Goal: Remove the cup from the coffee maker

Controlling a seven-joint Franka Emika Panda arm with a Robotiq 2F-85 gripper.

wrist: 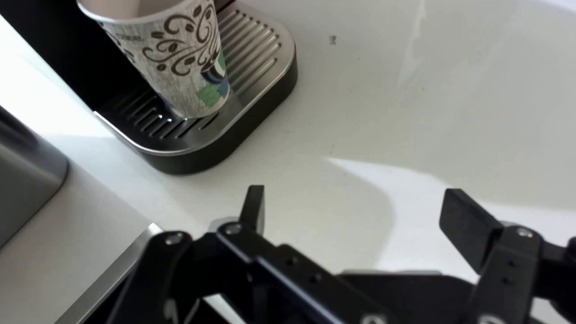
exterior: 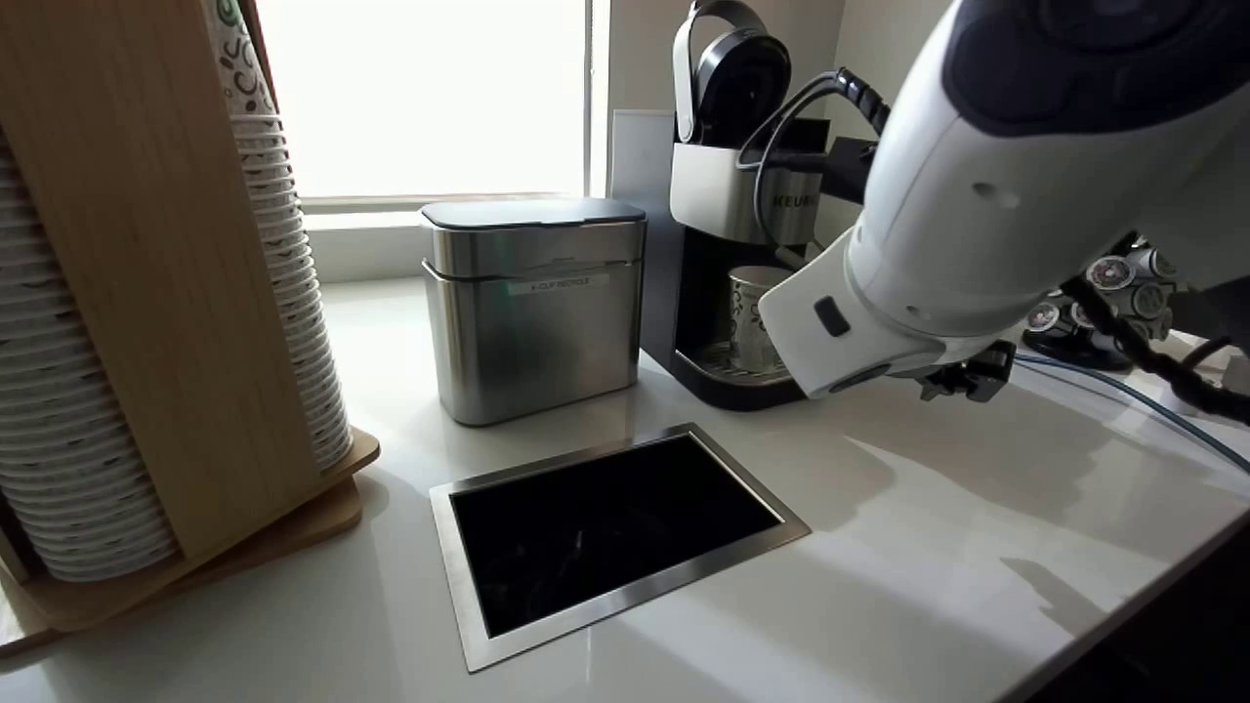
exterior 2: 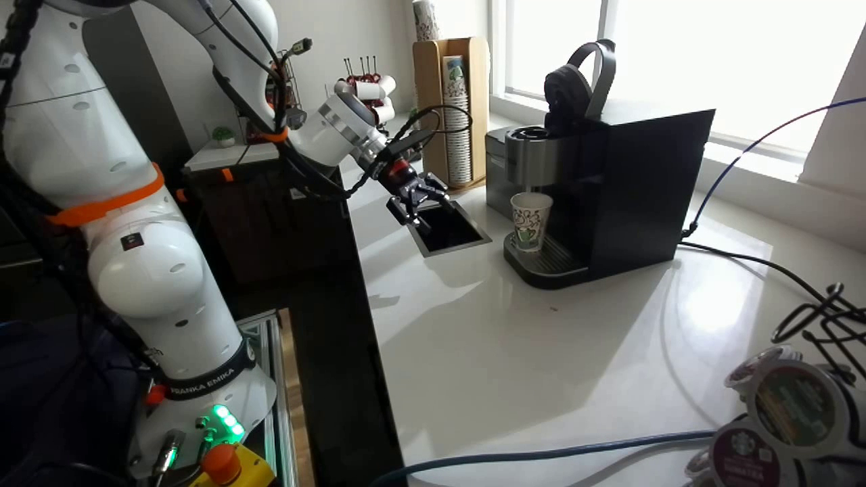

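Note:
The cup is a pale paper cup with a brown swirl pattern. It stands upright on the drip tray of the black and silver coffee maker. In an exterior view the cup is partly hidden by the arm in front of the coffee maker. In the wrist view the cup is at the upper left, its rim cut by the top edge, on the slotted drip tray. My gripper is open and empty, away from the cup. It also shows in an exterior view, above the counter near the rectangular opening.
A brushed-metal canister stands beside the coffee maker. A metal-framed opening is set into the white counter. A wooden rack holds stacked paper cups. A pod holder and blue cable lie on the coffee maker's other side.

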